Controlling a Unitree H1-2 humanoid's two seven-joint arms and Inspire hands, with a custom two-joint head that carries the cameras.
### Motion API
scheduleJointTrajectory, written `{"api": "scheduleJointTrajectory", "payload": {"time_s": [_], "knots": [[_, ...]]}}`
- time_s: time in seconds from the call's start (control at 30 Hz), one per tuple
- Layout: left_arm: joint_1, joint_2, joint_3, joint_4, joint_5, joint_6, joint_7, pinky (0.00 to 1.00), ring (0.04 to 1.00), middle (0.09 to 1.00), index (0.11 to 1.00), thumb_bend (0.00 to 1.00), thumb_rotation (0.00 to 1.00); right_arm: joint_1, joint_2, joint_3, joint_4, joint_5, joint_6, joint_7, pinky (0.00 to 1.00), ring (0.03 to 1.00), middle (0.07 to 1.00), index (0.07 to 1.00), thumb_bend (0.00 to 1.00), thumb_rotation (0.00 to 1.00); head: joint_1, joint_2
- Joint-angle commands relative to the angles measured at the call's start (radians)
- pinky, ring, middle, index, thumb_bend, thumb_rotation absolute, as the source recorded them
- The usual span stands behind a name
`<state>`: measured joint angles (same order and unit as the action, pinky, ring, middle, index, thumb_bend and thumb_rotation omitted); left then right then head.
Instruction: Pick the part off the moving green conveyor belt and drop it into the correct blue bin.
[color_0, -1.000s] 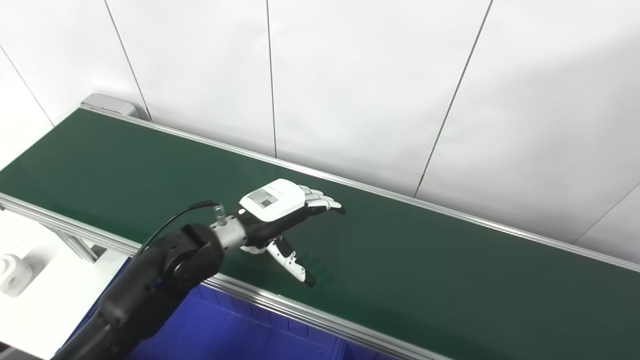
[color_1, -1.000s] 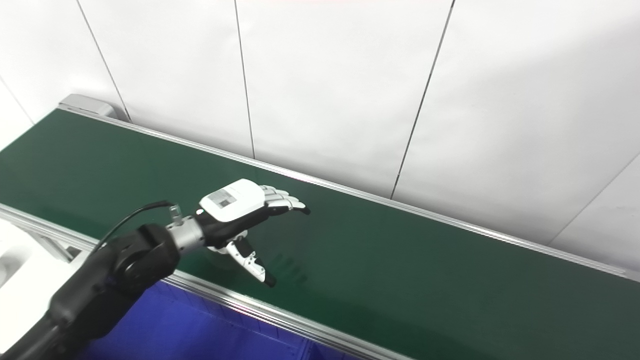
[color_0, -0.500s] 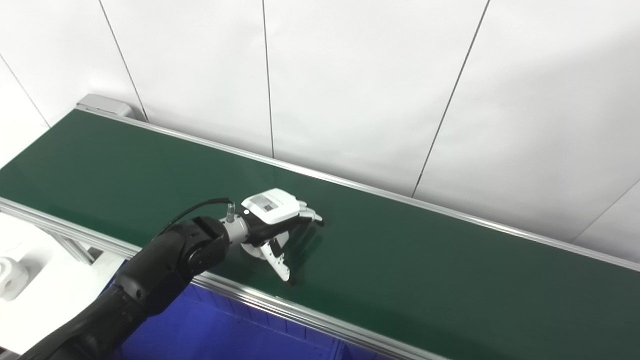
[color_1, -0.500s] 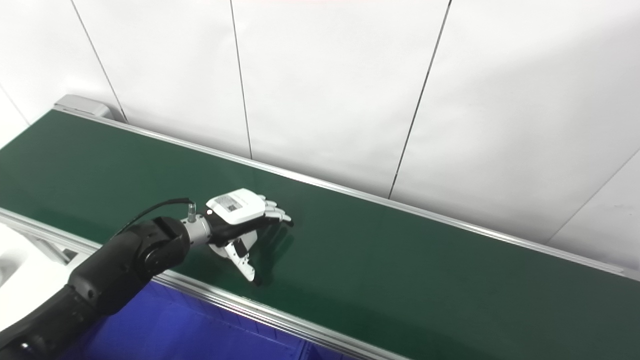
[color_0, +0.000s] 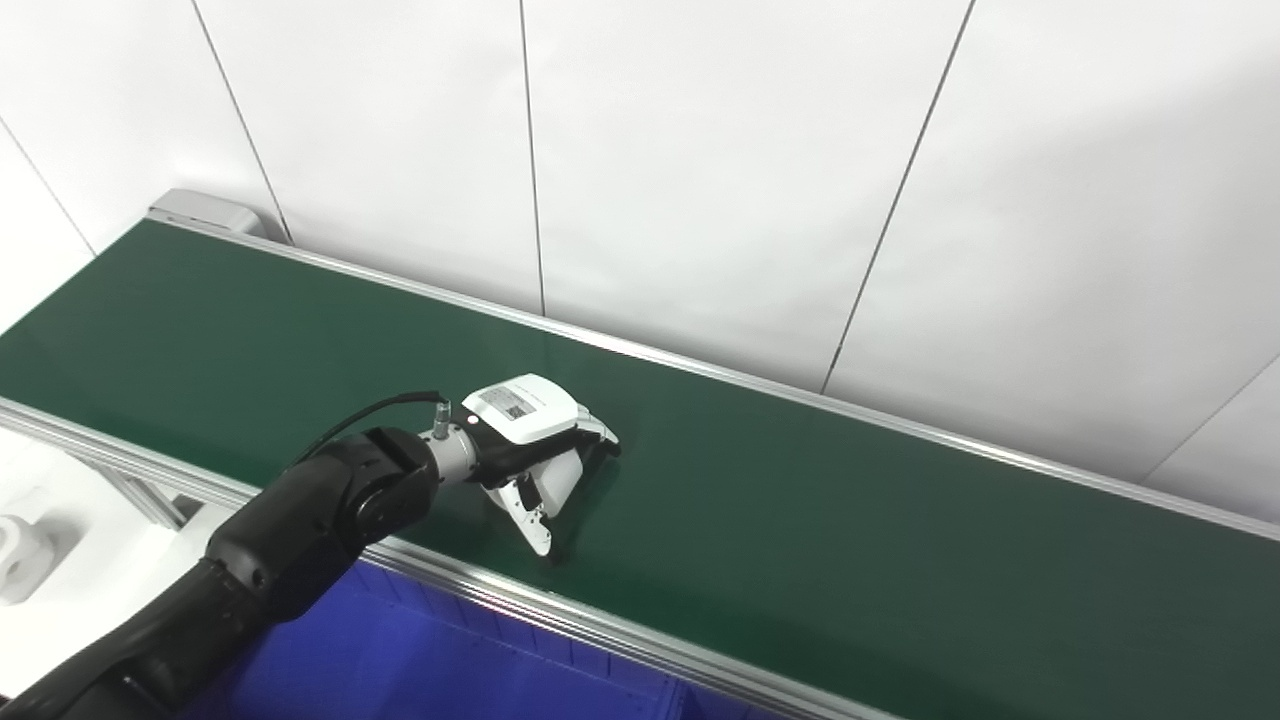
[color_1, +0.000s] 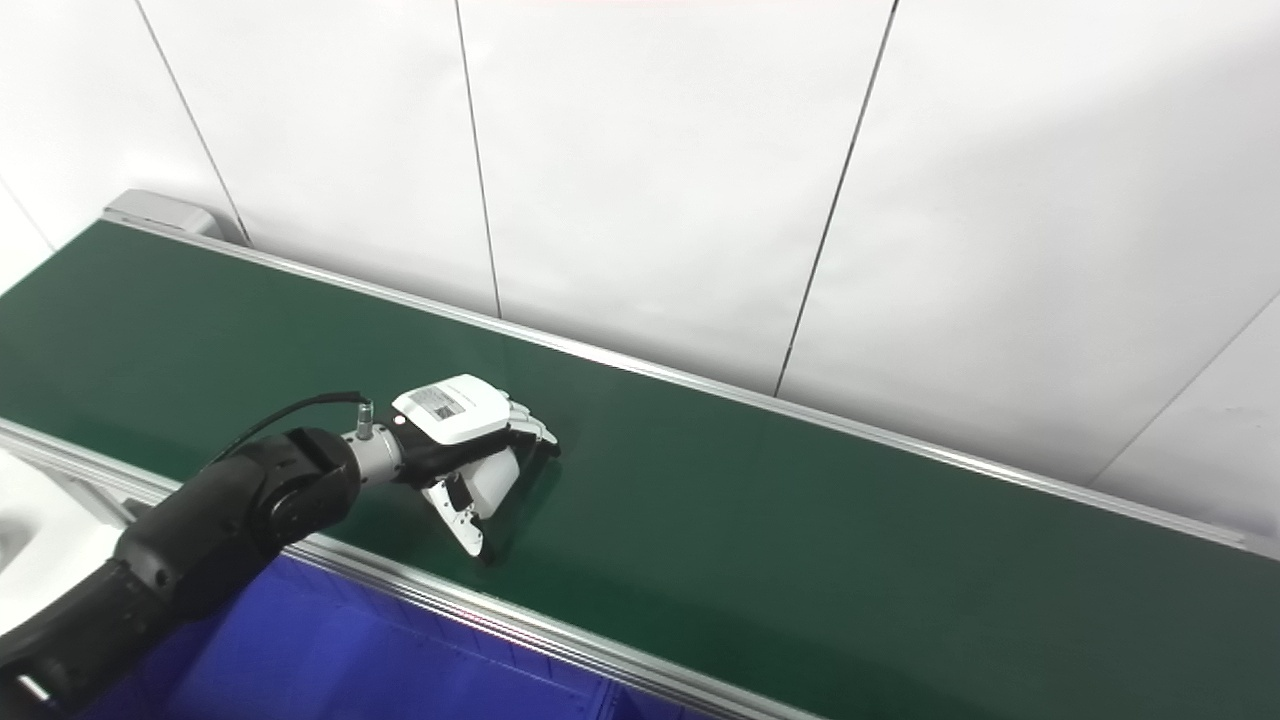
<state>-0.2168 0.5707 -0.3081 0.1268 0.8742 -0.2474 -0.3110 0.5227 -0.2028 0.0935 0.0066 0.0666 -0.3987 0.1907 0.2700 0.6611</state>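
My left hand (color_0: 535, 440) rests low on the green conveyor belt (color_0: 850, 540), near its front edge, and also shows in the right eye view (color_1: 465, 430). A small white part (color_0: 557, 478) sits on the belt under the palm, between the curled fingers (color_0: 600, 440) on its far side and the thumb (color_0: 530, 520) on its near side. The fingers are apart and not clamped on the part. The part is mostly hidden by the hand. My right hand is not in view.
A blue bin (color_0: 450, 660) lies below the belt's front rail (color_0: 620, 640). A white block (color_0: 20, 545) sits on a white surface at the far left. White wall panels stand right behind the belt's far rail (color_0: 900, 425).
My left hand has moved left and down onto the belt, and its fingers have curled. The white part now shows under the palm. The camera has shifted slightly.
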Motion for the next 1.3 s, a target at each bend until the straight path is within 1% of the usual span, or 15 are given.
{"api": "scheduleJointTrajectory", "payload": {"time_s": [0.0,0.2,0.27,0.33,0.37,0.4,0.47,0.63,0.7,0.87,1.0,1.17,1.2,1.23,1.27], "knots": [[-0.014,0.044,0.005,-0.019,-0.008,-0.006,-0.002,0.77,0.79,0.8,0.765,1.0,0.37,-0.004,0.002,0.003,-0.034,0.005,-0.014,0.01,1.0,0.983,0.989,1.0,0.86,1.0,-0.002,0.007],[-0.019,0.062,0.003,-0.036,-0.026,-0.006,-0.02,0.71,0.736,0.746,0.737,1.0,0.3,-0.001,0.0,0.005,-0.04,0.005,-0.012,0.011,0.99,0.985,0.989,1.0,0.87,1.0,-0.002,0.013],[-0.023,0.063,0.004,-0.035,-0.045,-0.015,-0.019,0.65,0.679,0.686,0.692,1.0,0.25,-0.001,0.0,0.007,-0.041,0.01,-0.012,0.013,0.98,0.985,0.99,1.0,0.86,1.0,-0.002,0.015],[-0.022,0.05,0.011,-0.017,-0.069,-0.04,0.019,0.59,0.608,0.624,0.638,0.99,0.18,0.0,0.001,0.008,-0.048,0.015,-0.009,0.014,0.98,0.986,0.99,1.0,0.86,1.0,-0.004,0.019],[-0.017,0.041,0.016,-0.009,-0.077,-0.049,0.041,0.55,0.55,0.574,0.551,0.71,0.11,0.002,0.001,0.009,-0.052,0.016,-0.007,0.014,0.98,0.986,0.99,1.0,0.85,1.0,-0.009,0.023],[-0.011,0.032,0.018,-0.004,-0.077,-0.056,0.065,0.52,0.516,0.534,0.519,0.62,0.06,0.003,0.001,0.009,-0.055,0.016,-0.005,0.013,0.98,0.987,0.991,1.0,0.85,1.0,-0.009,0.023],[0.001,0.018,0.017,0.005,-0.073,-0.066,0.102,0.48,0.459,0.498,0.49,0.54,0.01,0.007,0.0,0.009,-0.062,0.014,0.0,0.012,0.98,0.985,0.99,1.0,0.85,1.0,-0.011,0.026],[0.017,0.006,-0.009,0.015,-0.024,-0.073,0.144,0.44,0.435,0.47,0.494,0.52,0.0,0.015,-0.002,0.007,-0.074,0.013,0.007,0.011,0.96,0.974,0.983,1.0,0.86,1.0,-0.009,0.035],[0.016,0.01,-0.017,0.02,-0.013,-0.081,0.157,0.44,0.441,0.484,0.485,0.52,0.0,0.015,-0.003,0.007,-0.075,0.013,0.007,0.012,0.97,0.977,0.984,1.0,0.85,1.0,-0.009,0.035],[0.01,0.031,-0.021,0.006,-0.018,-0.082,0.146,0.43,0.44,0.481,0.488,0.52,0.0,0.02,-0.004,0.009,-0.085,0.017,0.012,0.013,0.96,0.977,0.985,1.0,0.84,1.0,-0.009,0.04],[0.012,0.047,-0.006,-0.035,-0.03,-0.075,0.126,0.42,0.424,0.463,0.496,0.52,0.0,0.024,-0.008,0.01,-0.096,0.017,0.019,0.014,0.95,0.971,0.986,1.0,0.85,1.0,-0.008,0.054],[0.011,0.061,0.009,-0.091,-0.06,-0.103,0.118,0.4,0.411,0.462,0.5,0.52,0.0,0.027,-0.013,0.01,-0.111,0.026,0.026,0.017,0.96,0.973,0.987,1.0,0.84,1.0,0.011,0.081],[0.014,0.061,0.015,-0.126,-0.076,-0.099,0.104,0.4,0.41,0.462,0.501,0.52,0.0,0.026,-0.016,0.01,-0.116,0.029,0.028,0.019,0.96,0.974,0.987,1.0,0.84,1.0,0.026,0.095],[0.017,0.061,0.019,-0.15,-0.086,-0.096,0.094,0.39,0.4,0.456,0.504,0.52,0.0,0.026,-0.019,0.01,-0.119,0.031,0.029,0.02,0.96,0.978,0.991,1.0,0.82,1.0,0.026,0.095],[0.03,0.06,0.03,-0.213,-0.107,-0.08,0.071,0.38,0.392,0.448,0.505,0.52,0.0,0.026,-0.021,0.009,-0.125,0.032,0.036,0.02,0.97,0.981,0.995,1.0,0.83,1.0,0.038,0.107]]}}
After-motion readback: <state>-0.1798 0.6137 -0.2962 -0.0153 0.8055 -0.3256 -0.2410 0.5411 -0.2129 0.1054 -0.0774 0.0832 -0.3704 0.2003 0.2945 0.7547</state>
